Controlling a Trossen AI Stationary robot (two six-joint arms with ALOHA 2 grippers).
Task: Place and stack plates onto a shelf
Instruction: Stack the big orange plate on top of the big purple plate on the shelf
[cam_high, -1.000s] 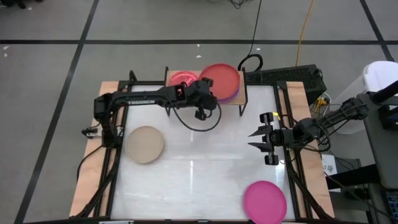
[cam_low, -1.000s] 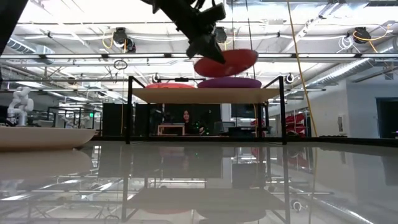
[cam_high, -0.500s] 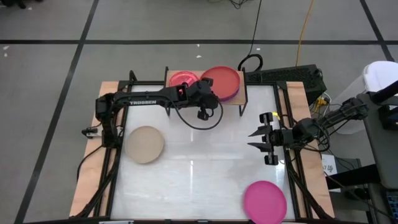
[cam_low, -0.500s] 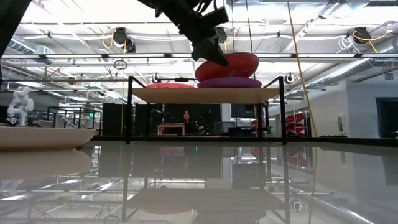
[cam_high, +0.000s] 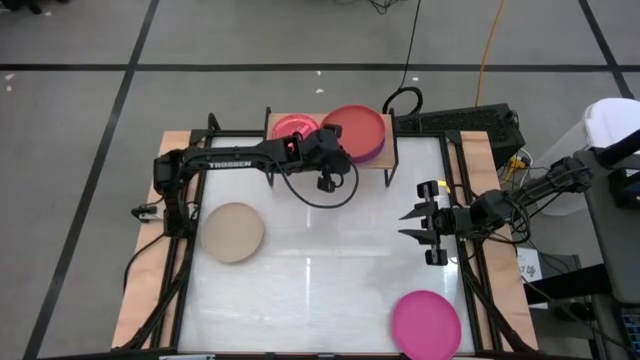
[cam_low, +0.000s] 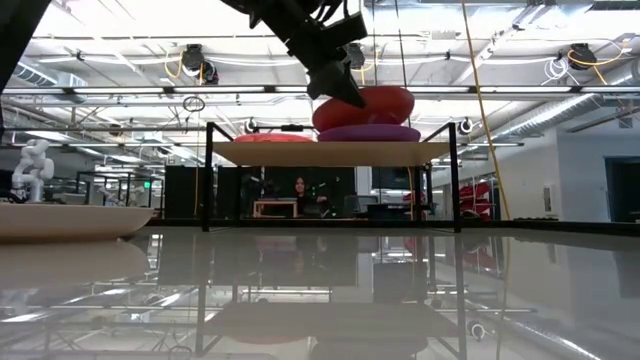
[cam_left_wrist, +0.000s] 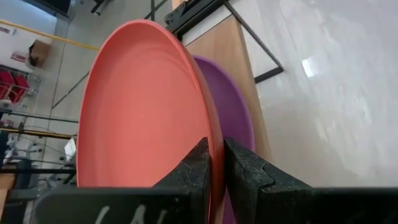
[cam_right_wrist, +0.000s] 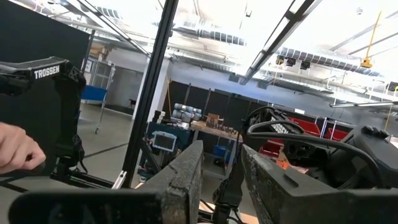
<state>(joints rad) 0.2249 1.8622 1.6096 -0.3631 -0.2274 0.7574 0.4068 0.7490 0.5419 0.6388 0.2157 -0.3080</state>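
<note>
The shelf (cam_high: 390, 150) stands at the table's far edge. On it lie a small pink plate (cam_high: 292, 127) and a purple plate (cam_low: 372, 133). A red plate (cam_high: 356, 128) sits on the purple one. My left gripper (cam_high: 333, 147) is at the red plate's near-left rim, shut on it. A beige plate (cam_high: 233, 232) lies flat on the table's left side. A magenta plate (cam_high: 426, 323) lies near the near right corner. My right gripper (cam_high: 408, 223) waits open by the table's right edge. My left gripper pinches the red plate's rim (cam_left_wrist: 214, 146) between its two fingers (cam_left_wrist: 198, 163), one on the plate's upper face and one underneath. It comes slanting from the near left and above. The plate's underside rests on the purple plate (cam_left_wrist: 235, 112).
The shelf's black legs (cam_low: 208, 178) stand on the tabletop, with open room under the board. Wooden strips (cam_high: 140, 300) line the table's left and right sides. A person's hand (cam_right_wrist: 15, 152) shows beyond the table in the right wrist view.
My left gripper has moved down a little over the shelf. The red plate, which was tilted and held clear above the purple plate, has come down onto it but is still tilted. The gripper stays shut on the rim.
</note>
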